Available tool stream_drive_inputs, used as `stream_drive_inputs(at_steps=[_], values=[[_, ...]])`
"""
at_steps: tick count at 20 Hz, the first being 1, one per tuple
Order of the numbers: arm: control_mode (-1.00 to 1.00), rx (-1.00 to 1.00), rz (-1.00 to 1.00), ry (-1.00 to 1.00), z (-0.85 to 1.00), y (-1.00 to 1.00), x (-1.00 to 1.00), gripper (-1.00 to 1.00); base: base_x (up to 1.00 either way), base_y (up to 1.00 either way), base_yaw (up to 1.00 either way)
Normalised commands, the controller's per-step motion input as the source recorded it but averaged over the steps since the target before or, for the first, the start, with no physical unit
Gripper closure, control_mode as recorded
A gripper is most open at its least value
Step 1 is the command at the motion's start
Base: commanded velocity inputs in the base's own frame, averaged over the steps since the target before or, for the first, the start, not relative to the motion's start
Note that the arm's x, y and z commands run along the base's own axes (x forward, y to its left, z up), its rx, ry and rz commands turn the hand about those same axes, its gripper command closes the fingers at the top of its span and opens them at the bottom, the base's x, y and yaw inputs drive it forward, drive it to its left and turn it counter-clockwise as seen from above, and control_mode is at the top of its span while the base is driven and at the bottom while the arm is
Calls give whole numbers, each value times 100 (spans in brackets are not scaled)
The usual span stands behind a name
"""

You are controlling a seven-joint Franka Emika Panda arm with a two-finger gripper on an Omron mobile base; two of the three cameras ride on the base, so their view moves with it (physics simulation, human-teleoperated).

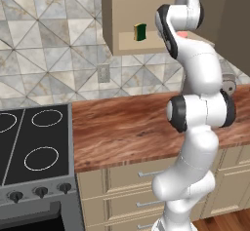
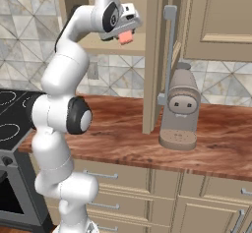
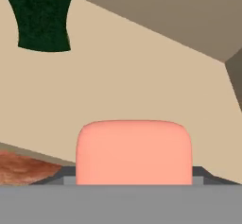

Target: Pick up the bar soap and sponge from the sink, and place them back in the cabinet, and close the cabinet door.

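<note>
Rounded pink bar soap (image 3: pixel 134 152), green-yellow sponge (image 3: pixel 42 17)

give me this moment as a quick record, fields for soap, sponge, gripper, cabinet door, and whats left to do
bar soap: pink block held in the gripper, raised at the open cabinet
sponge: already on the cabinet shelf, standing upright, green face showing
gripper: shut on the bar soap, at the cabinet opening
cabinet door: open, seen edge-on, silver handle facing the coffee machine
counter: wooden top beside the stove
left to do: set the soap on the shelf, release, close the door
</note>
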Motion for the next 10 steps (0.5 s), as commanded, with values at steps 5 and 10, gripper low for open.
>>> stream_drive_inputs(at_steps=[5, 10], values=[[-100, -17, 17, -3, -42, -8, 53, 100, 0, 0, 0], [-100, -19, 19, -1, -54, 0, 34, 100, 0, 0, 0]])
